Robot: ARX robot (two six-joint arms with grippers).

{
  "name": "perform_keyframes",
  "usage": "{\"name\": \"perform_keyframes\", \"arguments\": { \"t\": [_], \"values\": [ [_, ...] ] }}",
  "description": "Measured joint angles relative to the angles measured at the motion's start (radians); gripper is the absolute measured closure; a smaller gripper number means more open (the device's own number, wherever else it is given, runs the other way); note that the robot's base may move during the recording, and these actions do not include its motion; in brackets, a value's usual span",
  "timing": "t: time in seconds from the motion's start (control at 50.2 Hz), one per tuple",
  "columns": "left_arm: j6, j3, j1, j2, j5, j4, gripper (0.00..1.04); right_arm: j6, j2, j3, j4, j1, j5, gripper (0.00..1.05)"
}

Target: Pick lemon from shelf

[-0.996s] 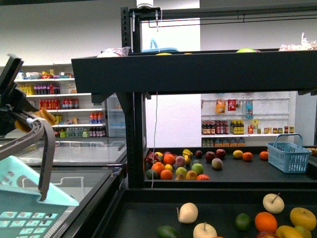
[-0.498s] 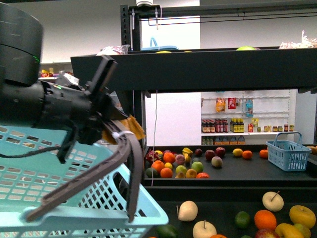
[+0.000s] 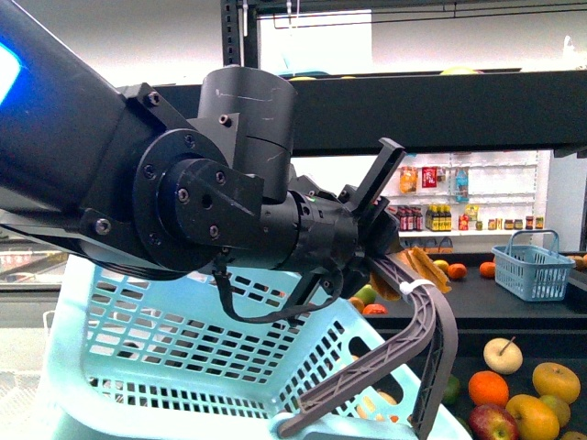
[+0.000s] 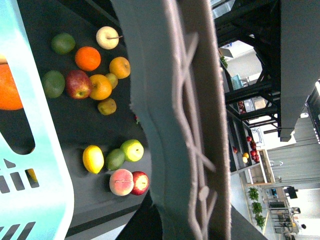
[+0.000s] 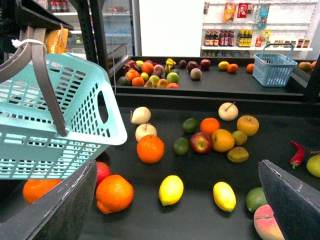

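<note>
Two glossy oval lemons (image 5: 171, 190) lie among loose fruit on the flat, matte-black tray of the shelf (image 5: 280, 150), just beside an orange (image 5: 114, 192). My left gripper (image 3: 408, 266), arm stretched across, clamps the ribbed grey handle (image 3: 431, 321) of a pale-blue lattice plastic basket (image 3: 183, 330). My right gripper (image 5: 177, 167) hangs over the lemons, fingers spread wide, empty.

Grey handle (image 4: 190, 120), lemon (image 4: 93, 159) beyond
</note>
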Motion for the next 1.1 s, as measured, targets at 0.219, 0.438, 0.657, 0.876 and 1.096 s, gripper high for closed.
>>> {"name": "perform_keyframes", "arguments": {
  "t": [0.219, 0.438, 0.657, 0.876, 1.096],
  "values": [
    [-0.019, 0.016, -0.029, 0.032, 0.0, 0.032, 0.97, 0.0, 0.0, 0.0, 0.0, 0.0, 0.0, 0.08],
    [-0.024, 0.019, -0.038, 0.034, 0.0, 0.032, 0.97, 0.166, 0.381, 0.091, -0.061, -0.092, 0.191, 0.08],
    [-0.022, 0.019, -0.038, 0.035, -0.004, 0.032, 0.97, 0.138, 1.032, 0.248, 0.325, -0.307, -0.044, 0.08],
    [-0.022, 0.02, -0.038, 0.035, 0.0, 0.032, 0.97, 0.042, 1.687, 0.541, 0.389, -0.295, -0.083, 0.08],
    [-0.022, 0.02, -0.038, 0.036, -0.003, 0.032, 0.97, -0.055, 2.113, 0.849, 0.374, -0.262, -0.048, 0.08]
  ]
}}
